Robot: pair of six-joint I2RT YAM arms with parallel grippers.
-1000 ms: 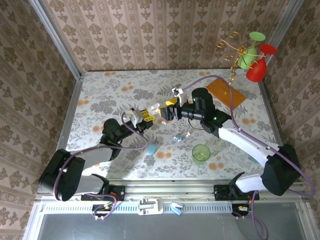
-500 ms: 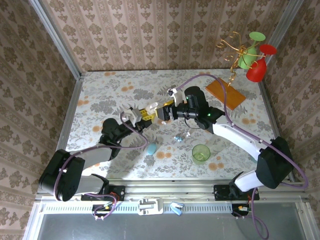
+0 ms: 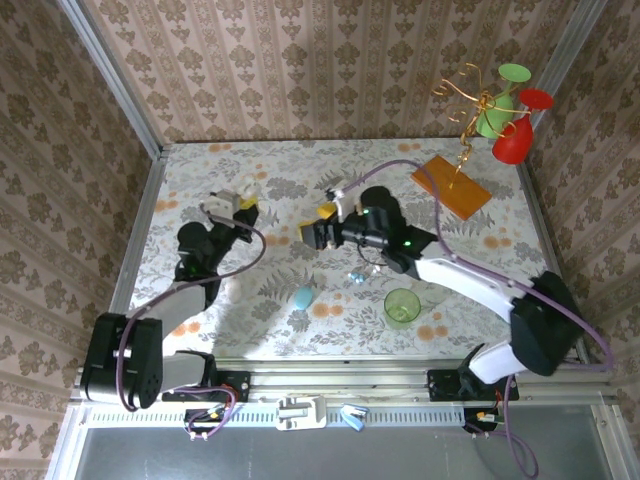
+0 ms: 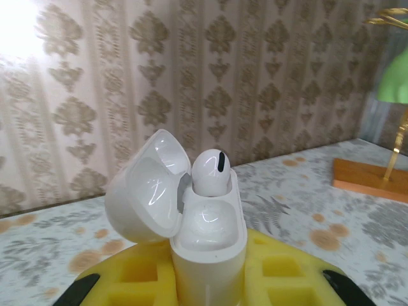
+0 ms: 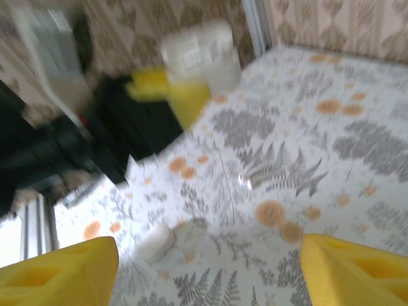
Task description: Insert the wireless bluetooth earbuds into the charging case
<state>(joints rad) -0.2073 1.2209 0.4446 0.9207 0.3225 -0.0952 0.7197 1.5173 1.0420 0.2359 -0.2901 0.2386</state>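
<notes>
The loose earbuds (image 3: 356, 277) lie on the counter (image 3: 290, 165) just below our right hand (image 3: 316, 228) (wide, empty), so we judge it far nearer them than our left hand (image 3: 228, 206), clamped on the open case (image 4: 210, 236) at upper left.

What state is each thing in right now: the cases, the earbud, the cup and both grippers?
White case: open, lid tipped back, held upright.
Earbud: seated in white case.
Left gripper: shut on white case.
Right gripper: open, empty.
Blue case: looks shut, lying on table.
Cup: upright.
</notes>
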